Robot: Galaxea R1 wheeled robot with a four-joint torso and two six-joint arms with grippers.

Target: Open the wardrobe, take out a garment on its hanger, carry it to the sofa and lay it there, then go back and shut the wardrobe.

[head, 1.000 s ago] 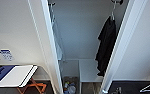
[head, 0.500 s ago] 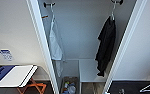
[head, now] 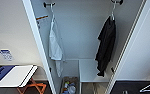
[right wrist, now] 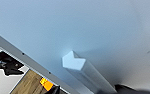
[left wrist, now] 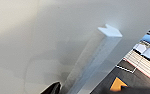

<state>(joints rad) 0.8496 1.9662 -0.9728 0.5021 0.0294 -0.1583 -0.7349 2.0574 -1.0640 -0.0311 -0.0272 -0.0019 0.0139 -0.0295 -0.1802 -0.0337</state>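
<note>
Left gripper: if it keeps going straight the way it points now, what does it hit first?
Probably the white handle on the wardrobe door, or the door panel beside it. Depth is unclear.

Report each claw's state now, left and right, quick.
Left claw: cannot be told; its camera faces a white wardrobe door and handle.
Right claw: cannot be told; likewise near a door handle.

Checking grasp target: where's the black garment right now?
Head view: the black garment hangs on its hanger at the right side of the open wardrobe, above the low white shelf.
</note>
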